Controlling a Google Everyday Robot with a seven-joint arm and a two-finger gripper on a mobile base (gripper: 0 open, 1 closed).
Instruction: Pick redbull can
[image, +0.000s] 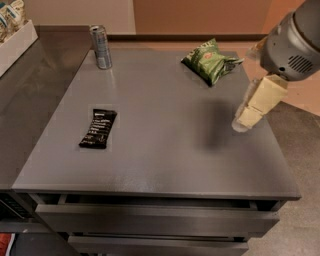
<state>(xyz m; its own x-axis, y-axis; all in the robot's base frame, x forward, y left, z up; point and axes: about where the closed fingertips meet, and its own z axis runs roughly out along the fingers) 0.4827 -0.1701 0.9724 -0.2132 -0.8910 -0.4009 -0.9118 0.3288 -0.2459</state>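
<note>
Grey metal makes up the flat table top (165, 155), and the redbull can (101, 47) stands upright at its far left corner, close to the back edge. The can is slim and silver-grey with bluish panels, and nothing touches it. Nearer the front on the same left side, well apart from the can, lies a flat black snack bar (98, 128) with pale print, its long side running roughly front to back. At the far right of the table lies a crinkled green chip bag (210, 61), about level with the can but well away from it across bare table.

The gripper (244, 119) hangs over the right edge of the table, in front of the chip bag and above the surface, not touching anything. It is cream-coloured and slants down and to the left from a rounded grey arm housing (295, 45) at the upper right. Whether it is spread or closed cannot be told from this view. A soft dark shadow (212, 125) lies on the table just left of it.

Between the gripper and the can lies open table, with the chip bag to the far side of that line and the snack bar to the near side. A darker counter (30, 100) adjoins the table on the left, carrying a white tray (17, 42) at its far end. Drawer fronts (155, 220) show under the table's front edge
</note>
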